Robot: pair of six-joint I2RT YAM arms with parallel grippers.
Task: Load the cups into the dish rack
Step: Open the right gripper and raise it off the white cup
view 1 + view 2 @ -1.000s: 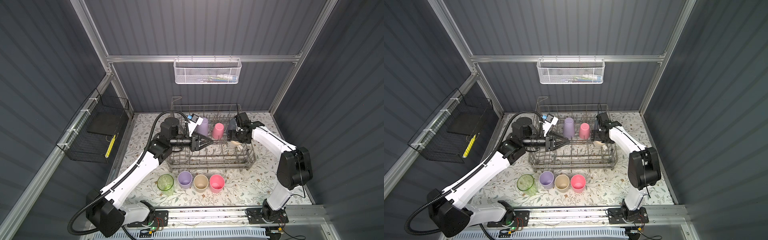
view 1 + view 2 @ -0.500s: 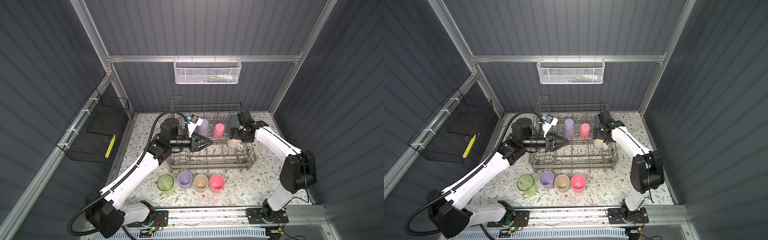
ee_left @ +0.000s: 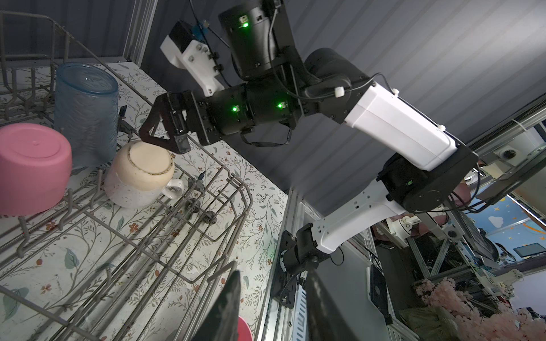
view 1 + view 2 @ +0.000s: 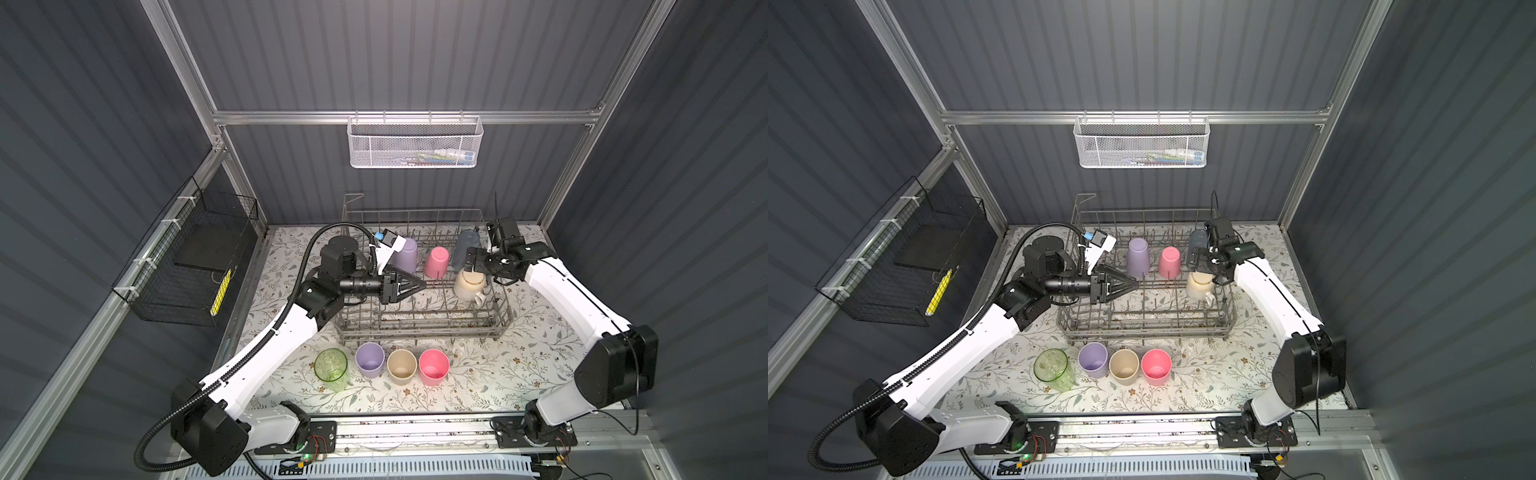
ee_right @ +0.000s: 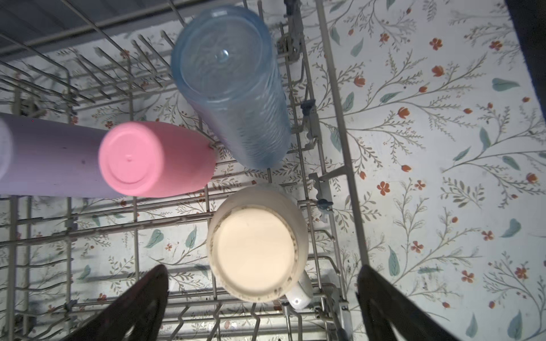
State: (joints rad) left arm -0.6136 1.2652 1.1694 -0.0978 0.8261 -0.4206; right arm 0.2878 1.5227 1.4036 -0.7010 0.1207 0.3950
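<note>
Cups (image 4: 433, 368) look light, stiff and slick, best pinched by one wall at the rim; right gripper (image 4: 478, 264) gapes empty above a racked mug (image 5: 255, 251), left gripper (image 4: 417, 286) slightly parted, empty.

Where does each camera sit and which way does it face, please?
Both top views: high at the front, looking down on the dish rack; left arm and right arm show whole.
Left wrist: on the left arm, facing the right claw over the cream mug; left claw tips at its edge.
Right wrist: on the right arm, looking straight down on that mug between its open fingers.
Shared: both wrist views show the mug, blue cup and pink cup.
</note>
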